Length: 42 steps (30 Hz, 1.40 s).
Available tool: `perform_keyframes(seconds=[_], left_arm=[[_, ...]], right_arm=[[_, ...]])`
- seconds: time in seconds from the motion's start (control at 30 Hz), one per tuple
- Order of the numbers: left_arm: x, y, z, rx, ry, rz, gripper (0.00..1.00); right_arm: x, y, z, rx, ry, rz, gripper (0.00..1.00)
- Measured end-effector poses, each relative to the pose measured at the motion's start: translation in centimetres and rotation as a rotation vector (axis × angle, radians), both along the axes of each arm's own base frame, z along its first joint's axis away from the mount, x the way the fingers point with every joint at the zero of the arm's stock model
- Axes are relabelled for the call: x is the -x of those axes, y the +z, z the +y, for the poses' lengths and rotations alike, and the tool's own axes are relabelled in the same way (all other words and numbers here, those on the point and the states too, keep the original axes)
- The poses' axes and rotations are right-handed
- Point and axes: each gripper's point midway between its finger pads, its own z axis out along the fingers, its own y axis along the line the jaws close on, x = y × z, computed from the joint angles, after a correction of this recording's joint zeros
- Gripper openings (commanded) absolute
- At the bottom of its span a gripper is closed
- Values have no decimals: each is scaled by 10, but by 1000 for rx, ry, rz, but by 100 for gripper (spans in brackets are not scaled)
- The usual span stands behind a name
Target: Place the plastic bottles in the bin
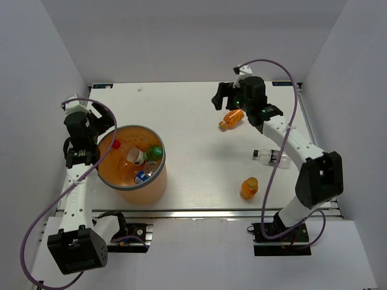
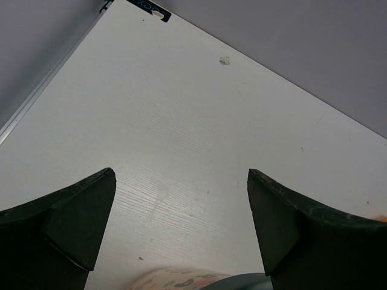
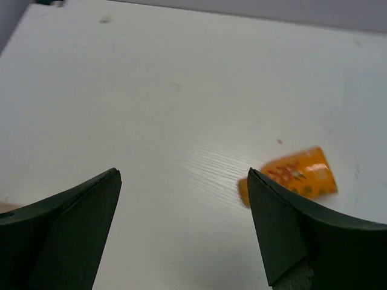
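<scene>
Plastic bottles (image 1: 154, 152): several lie inside the bin and three are out on the desk.
Bin (image 1: 132, 126): a big round orange bucket with a grey rim, standing on the left part of the white desk (image 1: 193, 127), just to the right of my left arm.
Inside the bin: a red-capped bottle (image 1: 116, 144) near the left wall, a green bottle (image 1: 155, 151) near the right wall, and a blue-labelled bottle (image 1: 142, 176) near the front wall.
Lying orange bottle (image 1: 231, 119): on its side on the desk, well to the right of the bin and further back.
Black-capped clear bottle (image 1: 270, 157): on its side, far to the right of the bin, partly under my right arm.
Upright orange bottle (image 1: 248, 188): standing to the right of the bin, level with the bin's front wall.
Left gripper (image 2: 181, 174): spread wide with nothing between its fingers, held at the bin's back-left rim; the grey rim shows at the bottom of my wrist view.
Right gripper (image 3: 183, 176): spread wide and holding nothing, far to the right of the bin; the lying orange bottle lies on the desk well below the raised fingers, not gripped.
</scene>
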Motion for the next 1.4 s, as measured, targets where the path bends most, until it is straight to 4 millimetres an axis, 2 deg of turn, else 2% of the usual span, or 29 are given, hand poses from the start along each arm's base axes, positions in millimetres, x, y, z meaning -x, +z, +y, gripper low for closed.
perform_keyframes(seconds=[0.1,0.23,0.3,0.37,0.43,0.6,0.73,0.8,0.87,0.9,0.97,1.07,1.13,1.23,1.3,1.4], left_arm=[[0,1,0,0,0,-4,98],[-1,1,0,3,1,-5,98],[-1,-1,0,6,2,-1,98],[-2,-2,0,7,2,4,98],[-4,-5,0,8,2,11,98],[-6,-12,2,11,7,32,98],[-6,-14,4,9,18,40,98],[-6,-14,5,7,23,40,98],[-6,-14,5,6,25,38,98],[-6,-14,5,7,24,38,98],[-5,-12,4,6,22,31,98],[-4,-8,4,5,19,21,98],[-4,-7,4,5,19,18,98],[-4,-7,3,5,18,19,98],[-4,-7,3,5,16,18,98],[-4,-7,3,6,16,19,98]], right_arm=[[-35,-49,-44,-65,-231,179,89],[-65,-136,-93,-77,-534,414,89],[-71,-172,-102,-63,-635,504,89],[-74,-197,-103,-61,-698,561,89],[-78,-209,-99,-90,-741,591,89],[-93,-214,-90,-144,-790,602,89],[-107,-227,-86,-147,-800,609,89],[-109,-236,-86,-135,-803,619,84],[-112,-234,-85,-134,-796,610,77],[-112,-233,-85,-132,-792,609,68],[-111,-231,-83,-129,-764,594,62],[-99,-224,-79,-117,-688,580,58],[-90,-207,-74,-93,-612,559,57],[-84,-151,-53,-98,-457,453,58],[-71,-100,-27,-116,-315,358,59],[-30,-15,31,-137,-72,171,64]])
